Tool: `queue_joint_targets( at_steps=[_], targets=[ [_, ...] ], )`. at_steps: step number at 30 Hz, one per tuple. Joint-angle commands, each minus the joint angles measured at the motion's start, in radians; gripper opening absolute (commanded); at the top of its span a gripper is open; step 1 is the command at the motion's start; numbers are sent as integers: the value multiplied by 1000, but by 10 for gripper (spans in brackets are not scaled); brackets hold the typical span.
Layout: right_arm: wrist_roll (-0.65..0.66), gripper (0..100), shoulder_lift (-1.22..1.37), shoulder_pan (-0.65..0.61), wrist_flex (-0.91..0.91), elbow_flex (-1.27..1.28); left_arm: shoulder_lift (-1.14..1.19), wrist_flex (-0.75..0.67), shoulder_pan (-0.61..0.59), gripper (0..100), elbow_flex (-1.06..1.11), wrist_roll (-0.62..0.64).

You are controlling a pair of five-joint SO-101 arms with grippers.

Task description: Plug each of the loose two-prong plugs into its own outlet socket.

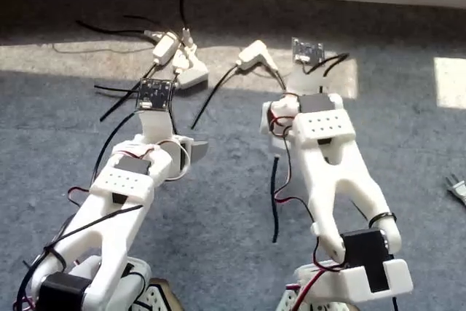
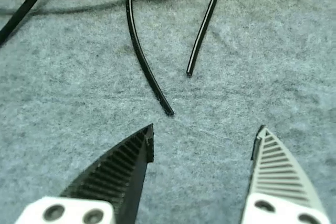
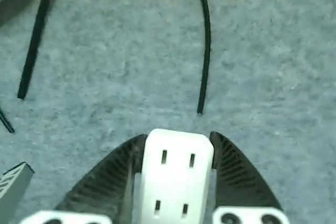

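My right gripper is shut on a white outlet block whose paired socket slots face the camera; in the high view this gripper hangs low over the grey carpet at centre right. My left gripper is open over bare carpet, with a black finger and a grey finger and nothing between them. It sits at centre left in the high view. Three white plugs with black cables lie farther back. A further small plug lies at the right edge.
Loose black cable ends lie just beyond the left gripper, and another cable end lies beyond the outlet block. A short black cable lies between the arms. A small circuit board sits on my right wrist.
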Motion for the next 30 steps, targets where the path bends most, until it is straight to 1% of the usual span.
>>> queue_joint_targets(
  at_steps=[1, 3, 6, 8, 11, 14, 16, 22, 26, 27, 30],
  targets=[
    [-210, 131, -50, -73, -1, -36, -33, -52, -65, 301, -13, 44],
    [-310, 131, -39, -110, -22, -19, -33, -61, -88, 301, -13, 44],
    [-394, 132, 22, -177, -185, 16, -33, -64, -130, 301, -15, 61],
    [-396, 139, 107, -209, -314, 45, -33, -64, -165, 301, -15, 118],
    [-402, 190, 262, -232, -473, 31, -33, -58, -219, 301, -25, 175],
    [-402, 217, 424, -231, -545, -58, -33, -58, -242, 301, -25, 207],
    [-402, 219, 513, -219, -522, -139, -33, -61, -240, 301, -25, 209],
    [-397, 224, 539, -209, -259, -390, -33, -66, -236, 301, -27, 209],
    [-393, 297, 475, -209, -96, -464, -33, -66, -234, 301, -27, 209],
    [-381, 308, 450, -206, -64, -470, -33, -66, -234, 301, -25, 209],
    [-247, 309, 352, -196, 38, -470, -33, -66, -234, 301, -25, 209]
  ],
)
